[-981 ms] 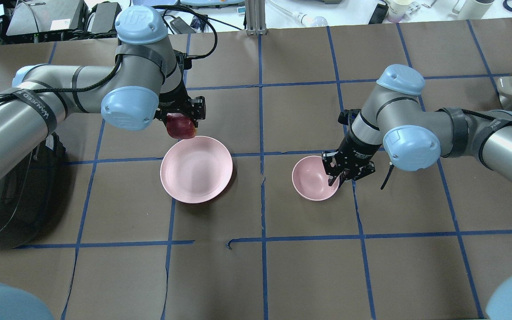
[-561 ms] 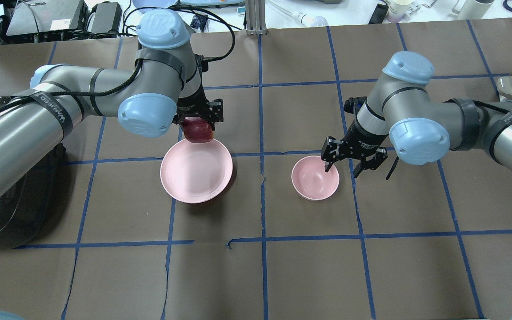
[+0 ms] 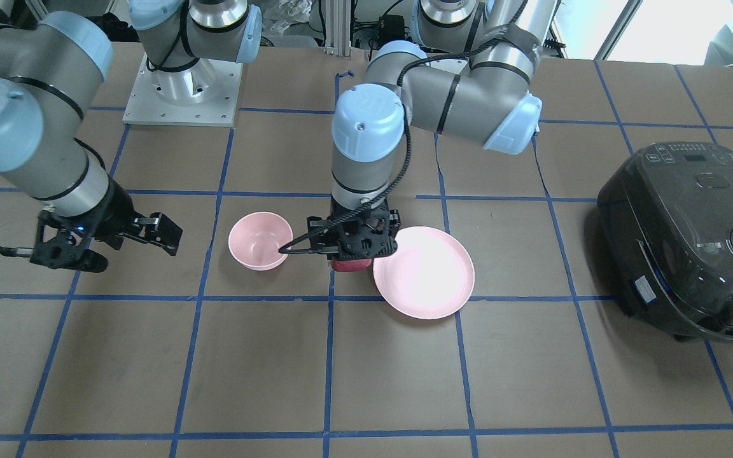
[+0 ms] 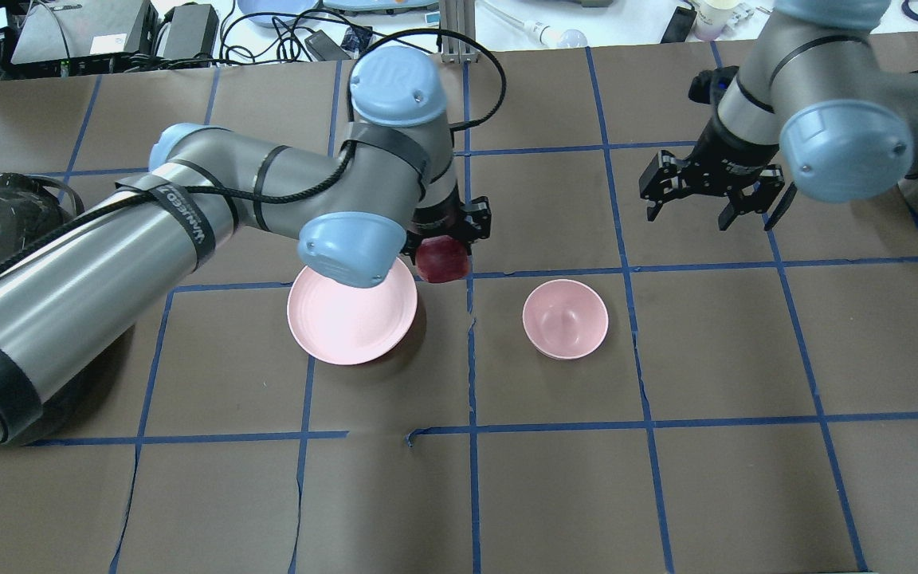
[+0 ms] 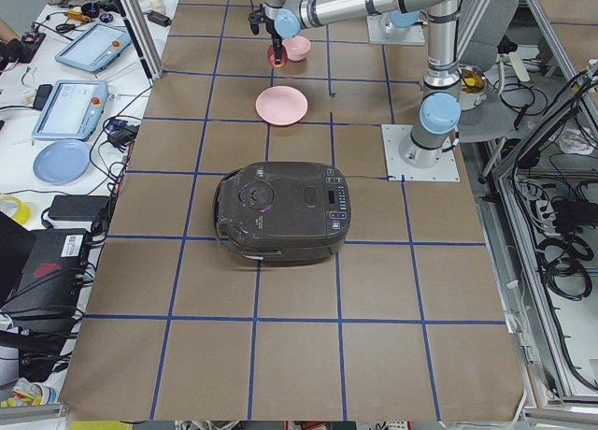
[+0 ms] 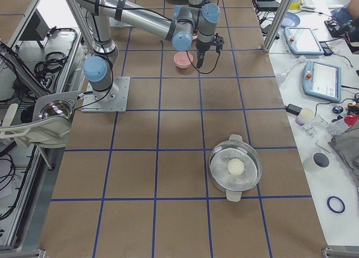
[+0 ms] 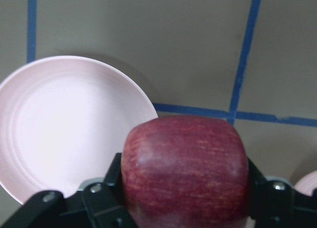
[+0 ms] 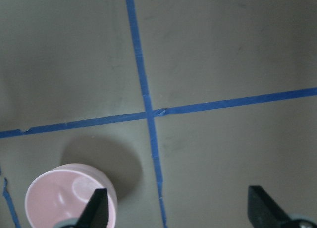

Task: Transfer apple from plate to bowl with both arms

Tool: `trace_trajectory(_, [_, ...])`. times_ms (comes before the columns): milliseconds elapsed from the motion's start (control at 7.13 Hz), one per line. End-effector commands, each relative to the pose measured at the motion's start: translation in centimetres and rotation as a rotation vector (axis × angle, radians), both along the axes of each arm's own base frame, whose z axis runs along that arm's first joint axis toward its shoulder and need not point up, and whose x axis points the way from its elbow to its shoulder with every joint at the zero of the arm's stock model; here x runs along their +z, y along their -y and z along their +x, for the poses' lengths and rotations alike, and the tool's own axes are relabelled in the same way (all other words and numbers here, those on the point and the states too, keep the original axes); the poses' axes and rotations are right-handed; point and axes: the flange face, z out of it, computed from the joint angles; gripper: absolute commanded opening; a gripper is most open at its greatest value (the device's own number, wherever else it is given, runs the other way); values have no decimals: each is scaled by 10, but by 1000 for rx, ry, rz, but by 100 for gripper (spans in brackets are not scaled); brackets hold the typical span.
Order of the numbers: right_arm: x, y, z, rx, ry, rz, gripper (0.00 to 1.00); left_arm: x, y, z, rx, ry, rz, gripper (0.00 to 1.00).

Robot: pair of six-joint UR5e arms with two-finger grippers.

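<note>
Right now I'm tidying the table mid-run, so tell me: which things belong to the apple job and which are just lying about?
In the job:
apple, held in the left gripper
plate
bowl
right gripper, open and empty

Lying about:
rice cooker
steel pot with a pale ball inside

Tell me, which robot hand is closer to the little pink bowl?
Left. The left gripper holds the apple between plate and bowl; the right gripper is farther off.
</note>
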Motion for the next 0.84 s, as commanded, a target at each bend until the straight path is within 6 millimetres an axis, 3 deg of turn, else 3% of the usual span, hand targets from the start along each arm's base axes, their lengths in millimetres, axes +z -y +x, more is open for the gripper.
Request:
trace_trajectory(0, [9, 5, -69, -36, -4, -18, 100, -9, -31, -59, 83, -4, 13, 0])
trace_trajectory(280, [9, 2, -74, -44, -2, -6, 100, -14, -43, -109, 99, -22, -6, 0])
trace_trajectory(421, [9, 2, -75, -46, -2, 1, 100, -29, -49, -126, 81, -4, 1, 0])
trace_trajectory(701, [5, -1, -81, -40, -66, 25, 100, -55, -47, -132, 66, 24, 15, 0])
